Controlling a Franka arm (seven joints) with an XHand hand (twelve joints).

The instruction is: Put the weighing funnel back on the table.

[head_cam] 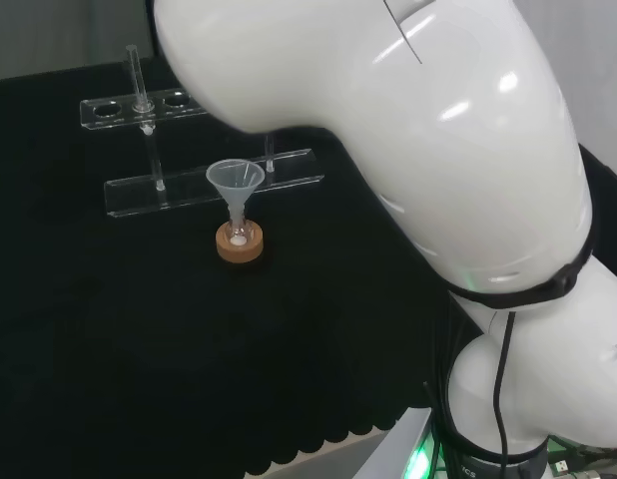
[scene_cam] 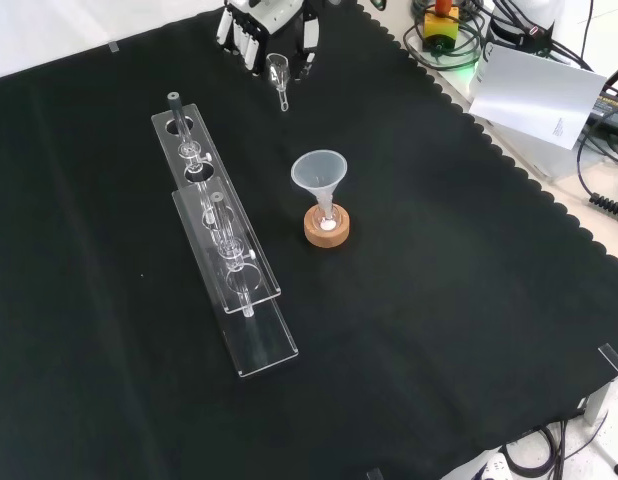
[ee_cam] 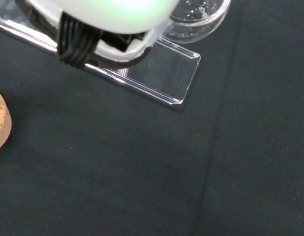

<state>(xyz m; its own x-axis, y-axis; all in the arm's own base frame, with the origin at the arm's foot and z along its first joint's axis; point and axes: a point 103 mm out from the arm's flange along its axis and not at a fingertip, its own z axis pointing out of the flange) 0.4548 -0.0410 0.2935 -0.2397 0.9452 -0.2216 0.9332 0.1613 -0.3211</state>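
In the front view the hand comes in at the top edge of the cloth, fingers pointing down and curled around the weighing funnel. This small clear scoop hangs between the fingers, its short stem pointing toward the cloth below. In the wrist view the weighing funnel appears as a clear rounded bowl beside the blurred white hand. Its stem hangs clear of the cloth.
The big funnel stands in a small flask on a cork ring mid-cloth, also seen in the head view. One clear two-tier rack with small tubes stands left of it in the front view. The arm's white links cover the head view's right.
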